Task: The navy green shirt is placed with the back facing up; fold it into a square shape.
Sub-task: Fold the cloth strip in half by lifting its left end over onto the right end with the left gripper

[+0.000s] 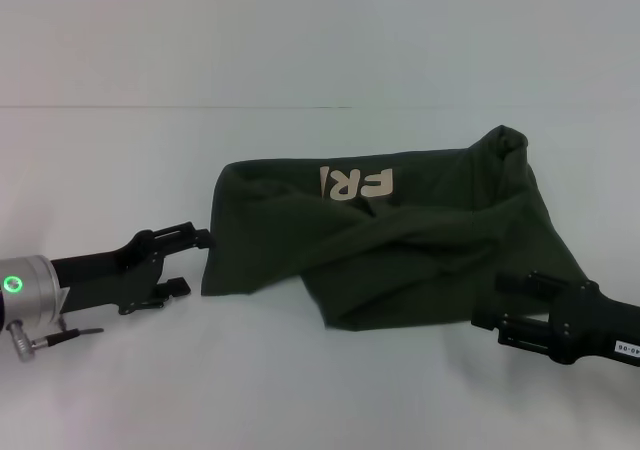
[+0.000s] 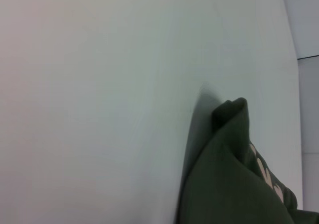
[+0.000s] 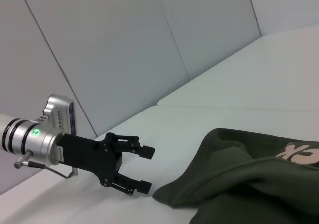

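Observation:
The navy green shirt (image 1: 400,240) lies rumpled and partly folded over itself on the white table, with pale lettering (image 1: 355,183) showing near its far edge. My left gripper (image 1: 190,262) stands open just left of the shirt's left edge, not touching it; the right wrist view shows the same left gripper (image 3: 146,169) with nothing between its fingers, beside the shirt (image 3: 239,184). At the shirt's near right edge my right gripper (image 1: 492,302) is open, its fingertips at the hem. A raised corner of the shirt (image 2: 232,174) shows in the left wrist view.
The white table (image 1: 300,390) stretches all around the shirt, with a seam line (image 1: 200,107) across the far part. Grey wall panels (image 3: 124,45) rise behind the left arm.

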`<action>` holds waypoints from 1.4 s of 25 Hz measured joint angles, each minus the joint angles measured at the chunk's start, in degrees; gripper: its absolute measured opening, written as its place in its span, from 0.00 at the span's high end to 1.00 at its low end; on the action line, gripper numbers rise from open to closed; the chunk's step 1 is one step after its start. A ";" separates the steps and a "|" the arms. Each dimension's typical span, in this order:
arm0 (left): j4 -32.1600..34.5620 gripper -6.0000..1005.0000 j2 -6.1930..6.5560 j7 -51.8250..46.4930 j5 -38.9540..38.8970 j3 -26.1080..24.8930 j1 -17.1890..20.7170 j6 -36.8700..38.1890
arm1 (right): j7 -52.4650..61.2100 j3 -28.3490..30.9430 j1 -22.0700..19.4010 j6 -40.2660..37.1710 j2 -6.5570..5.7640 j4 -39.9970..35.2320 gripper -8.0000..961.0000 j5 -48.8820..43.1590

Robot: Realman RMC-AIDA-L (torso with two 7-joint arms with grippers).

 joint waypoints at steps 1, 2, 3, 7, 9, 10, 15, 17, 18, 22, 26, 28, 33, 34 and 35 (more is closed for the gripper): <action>0.03 0.11 -0.15 0.01 0.01 0.00 0.02 -0.21 | 0.00 0.00 0.02 -0.03 0.01 0.00 0.19 -0.13; 0.02 0.11 -0.27 0.03 0.02 0.01 -0.02 -0.27 | 0.00 0.04 0.03 -0.06 0.04 -0.03 0.19 -0.32; -0.01 0.11 -0.44 0.07 0.02 0.03 -0.11 -0.32 | 0.00 0.11 0.03 -0.13 0.09 -0.11 0.19 -0.62; 0.09 0.11 -0.98 0.28 0.05 0.08 -0.46 -0.23 | 0.01 0.32 0.10 -0.27 0.21 -0.22 0.19 -1.24; 0.09 0.11 -1.10 0.35 0.06 0.12 -0.64 -0.11 | 0.04 0.33 0.11 -0.27 0.24 -0.23 0.19 -1.26; 0.09 0.11 -1.18 0.36 0.07 0.20 -0.67 -0.11 | 0.04 0.34 0.11 -0.28 0.25 -0.24 0.19 -1.27; 0.13 0.11 -1.70 0.39 0.09 0.59 -0.81 -0.28 | 0.06 0.32 0.11 -0.30 0.34 -0.27 0.19 -1.31; 0.15 0.11 -1.85 0.43 0.09 0.60 -0.86 -0.30 | 0.07 0.24 0.11 -0.31 0.35 -0.28 0.19 -1.31; 0.17 0.11 -1.89 0.45 0.09 0.60 -0.87 -0.32 | 0.07 0.21 0.11 -0.32 0.35 -0.28 0.19 -1.31; 0.28 0.11 -1.61 0.47 0.09 0.39 -0.85 -0.39 | 0.09 0.17 0.08 -0.38 0.35 -0.29 0.19 -1.31; 0.35 0.11 -0.97 0.42 0.09 0.11 -0.56 -0.66 | 0.09 0.15 0.06 -0.45 0.35 -0.28 0.19 -1.31; 0.35 0.11 -0.78 0.25 0.09 0.10 -0.37 -0.87 | 0.09 0.11 0.05 -0.47 0.36 -0.28 0.19 -1.31; -0.16 0.11 -0.57 -0.40 0.90 0.47 -0.54 -0.10 | 0.09 0.10 0.02 -0.59 0.36 -0.28 0.19 -1.31; -0.13 0.11 -0.56 -0.82 1.58 0.47 -0.63 0.09 | 0.09 0.12 0.02 -0.61 0.35 -0.28 0.19 -1.31; -0.02 0.11 -0.55 -1.25 2.09 0.45 -0.69 0.23 | 0.11 0.14 0.02 -0.63 0.35 -0.28 0.19 -1.31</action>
